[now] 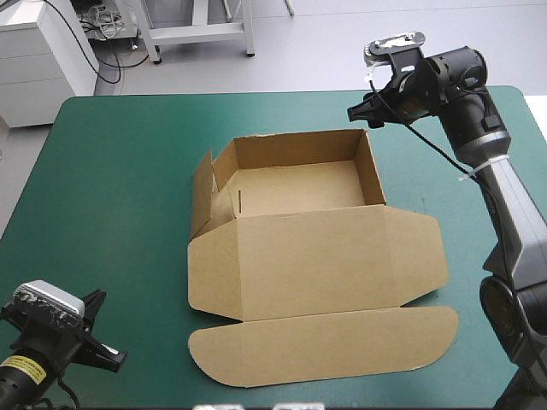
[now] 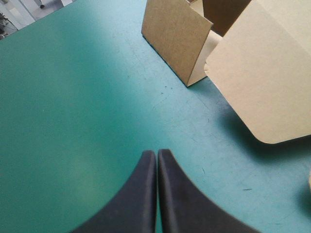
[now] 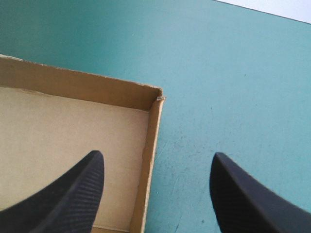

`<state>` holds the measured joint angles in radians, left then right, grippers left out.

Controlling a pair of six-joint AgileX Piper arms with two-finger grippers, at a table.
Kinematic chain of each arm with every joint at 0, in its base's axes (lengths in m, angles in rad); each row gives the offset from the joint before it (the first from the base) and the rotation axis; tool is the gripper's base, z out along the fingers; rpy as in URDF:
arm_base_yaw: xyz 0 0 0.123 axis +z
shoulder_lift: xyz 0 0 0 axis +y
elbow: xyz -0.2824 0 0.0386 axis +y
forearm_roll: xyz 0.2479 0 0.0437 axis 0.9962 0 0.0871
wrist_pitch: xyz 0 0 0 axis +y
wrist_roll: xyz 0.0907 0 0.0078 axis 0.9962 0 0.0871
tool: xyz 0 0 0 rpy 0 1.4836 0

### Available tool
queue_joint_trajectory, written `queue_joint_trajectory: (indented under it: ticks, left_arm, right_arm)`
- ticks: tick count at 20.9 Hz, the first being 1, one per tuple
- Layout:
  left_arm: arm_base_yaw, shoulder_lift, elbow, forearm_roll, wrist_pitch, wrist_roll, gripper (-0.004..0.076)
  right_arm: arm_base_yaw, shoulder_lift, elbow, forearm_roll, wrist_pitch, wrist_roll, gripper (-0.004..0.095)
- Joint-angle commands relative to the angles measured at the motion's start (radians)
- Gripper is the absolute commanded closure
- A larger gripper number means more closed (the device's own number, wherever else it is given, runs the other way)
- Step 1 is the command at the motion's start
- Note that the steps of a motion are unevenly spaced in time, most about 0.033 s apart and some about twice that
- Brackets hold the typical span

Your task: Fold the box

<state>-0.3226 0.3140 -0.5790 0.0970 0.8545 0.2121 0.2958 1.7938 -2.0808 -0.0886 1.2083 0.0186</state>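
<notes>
box (image 1: 308,256) an open tray, lid flat | right gripper (image 3: 158,154) spread astride its wall; I'd lower squarely | left gripper (image 2: 156,153) clenched, empty

The high view looks forward and down from above and behind, far enough off to take in the whole table (image 1: 111,213) with the box (image 1: 299,222) at its middle. The left wrist view sits low over the teal-green cover (image 2: 73,97), looking along the pressed-together left gripper (image 2: 156,154) at the box's upright side flap (image 2: 175,39) and the lid's rounded corner (image 2: 262,97) ahead of the jaws, both shared with the high view. The right wrist view looks steeply down from close by, with the box's far corner (image 3: 156,99) just ahead between the jaws of the spread right gripper (image 3: 158,158), likewise shared.
</notes>
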Motion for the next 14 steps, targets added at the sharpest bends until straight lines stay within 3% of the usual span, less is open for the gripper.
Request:
queue_joint_trajectory:
  ticks: [1, 6, 14]
  left_arm:
    - [-0.004, 0.008, -0.027, -0.05, -0.046, -0.013, 0.0731]
    - [-0.004, 0.008, -0.027, -0.058, -0.036, -0.013, 0.0731]
    - [-0.004, 0.008, -0.027, -0.065, -0.028, -0.013, 0.0731]
  right_arm:
    - [-0.001, -0.043, 0.052, -0.001, -0.037, -0.007, 0.0314]
    - [-0.001, -0.026, 0.22, -0.01, -0.063, -0.019, 0.0314]
    - [-0.001, 0.149, 0.246, 0.009, -0.093, -0.004, 0.0347]
